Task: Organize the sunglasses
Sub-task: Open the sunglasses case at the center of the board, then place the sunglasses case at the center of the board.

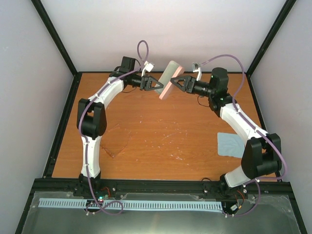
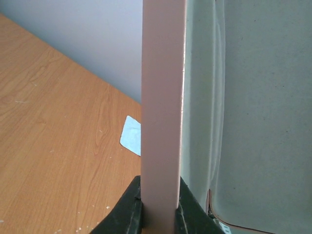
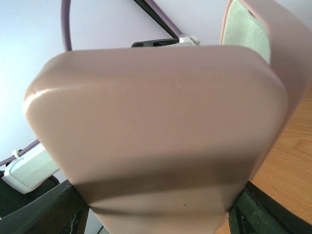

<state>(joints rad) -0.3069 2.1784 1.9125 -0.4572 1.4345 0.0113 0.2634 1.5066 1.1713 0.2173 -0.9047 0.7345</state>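
Left pincer (image 2: 160, 213) pinches case (image 2: 163, 97), sunglasses (image 1: 118, 142) well apart.

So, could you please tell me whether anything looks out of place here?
Nothing damaged or spilled. The pink case hangs open in mid-air, gripped by the left pincer and right pincer, while the sunglasses lie out on the table near the left arm.

A wooden, orange-brown surface (image 1: 161, 124) bordered by a black frame (image 1: 161, 185). A light blue cloth (image 1: 230, 145) lies flat by the right edge, toward the near right corner. Sunglasses (image 1: 117, 142) rest nearer the left edge, their amber tint almost blending into the wood. Small white flecks (image 1: 178, 157) dot the middle.
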